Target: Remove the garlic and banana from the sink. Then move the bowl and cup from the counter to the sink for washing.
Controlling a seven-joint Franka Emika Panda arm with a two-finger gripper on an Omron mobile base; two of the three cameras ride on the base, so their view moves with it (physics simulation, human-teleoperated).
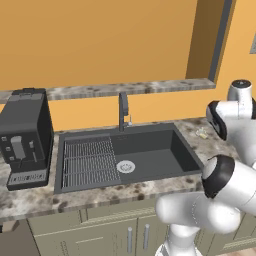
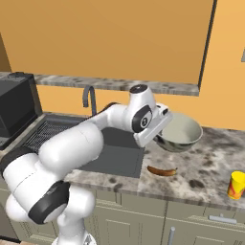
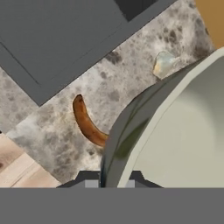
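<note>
Gripper (image 3: 110, 183) jaws stand narrow, clamped over the thin rim of the bowl (image 2: 179, 133), one dark fingertip outside the wall and one inside. We see the bowl lifted clear of the counter (image 2: 206, 165), tilted, held at its left edge beside the sink (image 1: 145, 150). Its outer shell is dark grey-green; the inside is a pale cream, evenly curved.

We note the banana (image 3: 85, 122) lying flat on the counter just right of the sink's near corner, below the bowl: a slim curved fruit, orange-brown, dark at the ends. A small whitish, faceted garlic (image 3: 163, 63) sits on the counter further back, near the wall, close by the bowl's rim in the hand view. The cup (image 2: 236, 185), bright yellow and cylindrical with a red mark, stands upright near the counter's front edge, well apart from the bowl.

The counter is mottled grey-brown stone. The sink is a matte dark rectangular basin with a ribbed wire rack (image 1: 90, 161) on its left, a round silver drain (image 1: 125, 166) and a dark faucet (image 1: 123, 109).
</note>
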